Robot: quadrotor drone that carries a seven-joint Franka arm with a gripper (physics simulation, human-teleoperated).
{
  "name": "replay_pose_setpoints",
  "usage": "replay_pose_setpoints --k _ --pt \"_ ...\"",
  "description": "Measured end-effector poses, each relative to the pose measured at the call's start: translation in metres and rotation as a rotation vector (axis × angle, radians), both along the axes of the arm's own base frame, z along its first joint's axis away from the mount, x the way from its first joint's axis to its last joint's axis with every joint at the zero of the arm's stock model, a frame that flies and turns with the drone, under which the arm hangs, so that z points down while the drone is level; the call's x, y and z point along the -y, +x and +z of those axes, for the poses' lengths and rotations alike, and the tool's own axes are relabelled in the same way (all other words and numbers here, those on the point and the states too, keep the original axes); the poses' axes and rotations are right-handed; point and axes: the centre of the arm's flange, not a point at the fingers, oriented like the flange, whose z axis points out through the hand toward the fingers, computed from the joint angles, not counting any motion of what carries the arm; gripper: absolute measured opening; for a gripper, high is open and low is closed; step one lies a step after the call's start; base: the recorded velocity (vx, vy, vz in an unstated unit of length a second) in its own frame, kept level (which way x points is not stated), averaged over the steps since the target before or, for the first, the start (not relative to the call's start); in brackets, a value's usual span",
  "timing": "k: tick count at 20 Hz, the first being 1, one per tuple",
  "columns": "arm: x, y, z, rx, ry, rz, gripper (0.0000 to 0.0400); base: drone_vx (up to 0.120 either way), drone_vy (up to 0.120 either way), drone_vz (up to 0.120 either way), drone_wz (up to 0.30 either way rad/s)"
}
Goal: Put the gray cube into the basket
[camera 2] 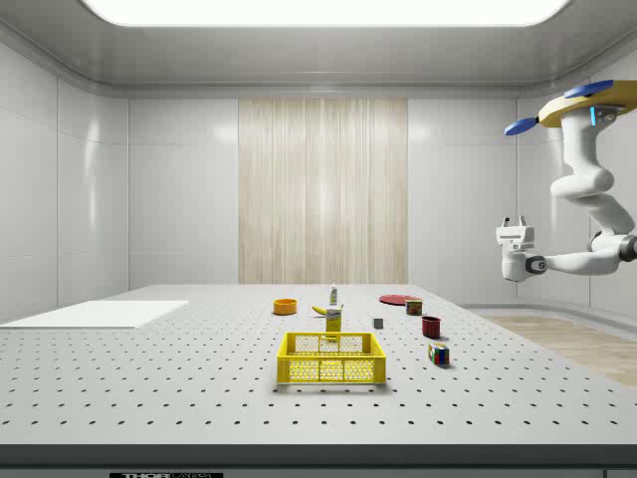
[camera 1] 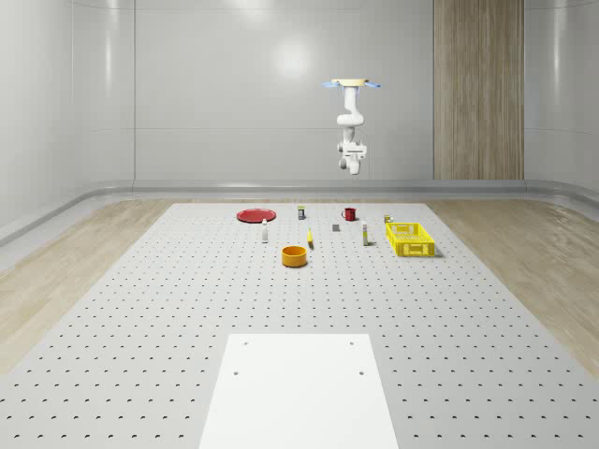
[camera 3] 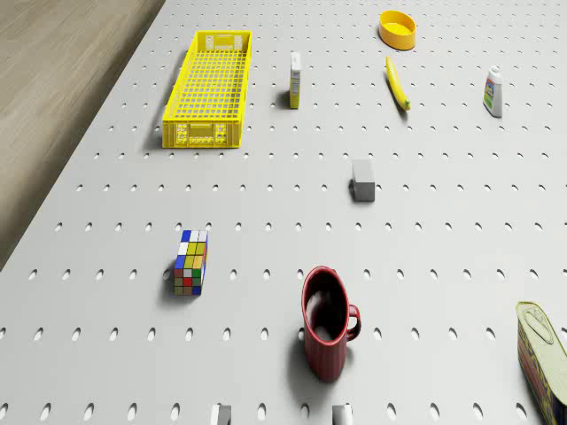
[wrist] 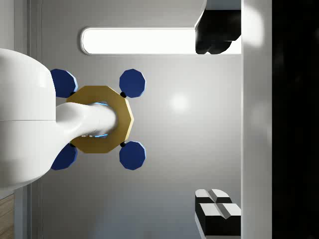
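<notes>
Four views, taken in turn. In the whole-scene view the drone hovers high at upper centre, over the far part of the surface, and the gray cube sits free on it below, left of the basket. In the side view the claw at right points upward, fingers spread, well above the cube at centre. In the drone view the cube lies right of the basket. The wrist view looks up at the rotors. Judging by this, the claw must turn down and descend to reach the cube.
</notes>
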Motion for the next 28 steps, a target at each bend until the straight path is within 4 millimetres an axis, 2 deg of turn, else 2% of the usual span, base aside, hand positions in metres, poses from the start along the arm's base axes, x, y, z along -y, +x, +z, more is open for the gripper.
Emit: replay_pose_setpoints --k 4,9,13,19,28 --pt "0.000 -0.004 0.030 0.003 0.000 0.000 0.0400 0.020 -0.120 0.000 0.000" --pt "0.000 -0.003 0.061 0.007 0.000 0.000 0.0400 0.120 -0.120 0.000 0.000" --pt "0.000 -0.001 0.078 0.010 0.000 0.000 0.0400 0.120 -0.120 0.000 0.000" --pt "0.000 0.000 0.089 0.015 0.000 0.000 0.0400 0.120 -0.120 0.000 0.000" --pt "0.000 -0.001 0.093 0.022 0.000 0.000 0.0400 0.120 -0.120 0.000 0.000"
